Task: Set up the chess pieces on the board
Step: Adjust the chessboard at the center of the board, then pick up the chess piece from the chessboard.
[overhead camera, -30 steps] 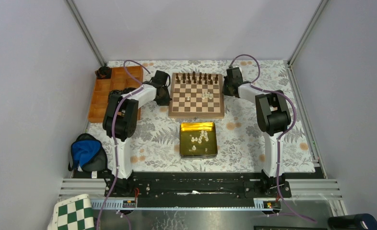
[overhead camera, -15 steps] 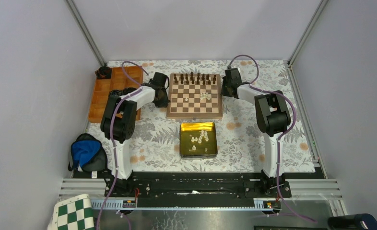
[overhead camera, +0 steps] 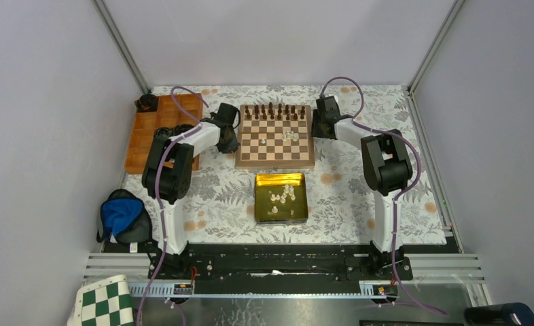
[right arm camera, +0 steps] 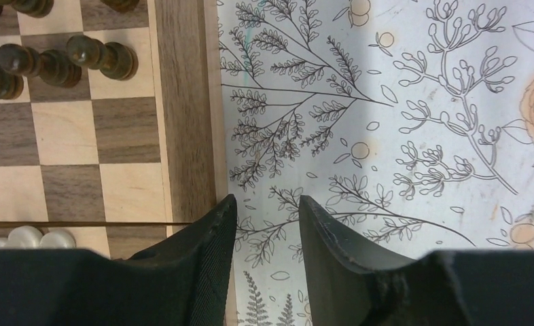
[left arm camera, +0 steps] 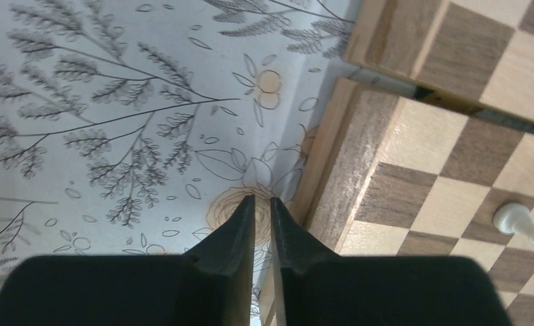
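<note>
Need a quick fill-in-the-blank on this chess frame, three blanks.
1. The dark pieces line the board's ___ edge.
2. The left tool sits at the board's ___ side.
3. The right tool holds ___.
Missing words: far; left; nothing.

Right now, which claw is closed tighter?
The left claw: barely a sliver shows between its fingers, while the right claw has fingers standing clearly apart.
</note>
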You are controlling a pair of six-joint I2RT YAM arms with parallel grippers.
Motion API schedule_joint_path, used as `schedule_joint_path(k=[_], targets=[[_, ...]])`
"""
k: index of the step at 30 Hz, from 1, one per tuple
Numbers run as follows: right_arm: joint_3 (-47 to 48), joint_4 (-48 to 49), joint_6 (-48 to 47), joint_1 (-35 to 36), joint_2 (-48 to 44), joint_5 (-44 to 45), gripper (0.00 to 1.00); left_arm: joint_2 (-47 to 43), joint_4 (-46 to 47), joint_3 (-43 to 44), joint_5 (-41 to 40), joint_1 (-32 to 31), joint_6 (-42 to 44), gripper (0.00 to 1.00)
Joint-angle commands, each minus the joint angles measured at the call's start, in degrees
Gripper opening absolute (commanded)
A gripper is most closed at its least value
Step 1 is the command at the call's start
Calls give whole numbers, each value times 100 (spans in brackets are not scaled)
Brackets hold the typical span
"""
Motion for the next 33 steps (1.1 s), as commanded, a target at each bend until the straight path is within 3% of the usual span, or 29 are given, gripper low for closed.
schedule_joint_path(k=[1,3,5,9,11,12,21,33], targets=[[263,-157,-317,141,-585,201,47,-134,-281,267,-671,102,-122,27],[283,-188,-385,142,-715,258,49,-207,-357,326,-893,197,-227,45],[284,-209,-433,142,-852,302,50,-314,-367,335,-1015,286,-297,56],[314,-262,-500,142,-1078,215,52,-479,-371,352,-1091,430,-360,66],[327,-299,-501,142,-1160,66,53,-563,-367,327,-1095,485,-421,96],[320,-300,-507,147,-1196,-12,54,-604,-354,321,-1088,500,-436,99],[77,-202,-522,177,-1368,-1002,61,-741,-264,331,-1030,505,-447,99],[257,-337,-509,540,-1041,-1430,57,-875,-189,397,-1165,232,-257,99]])
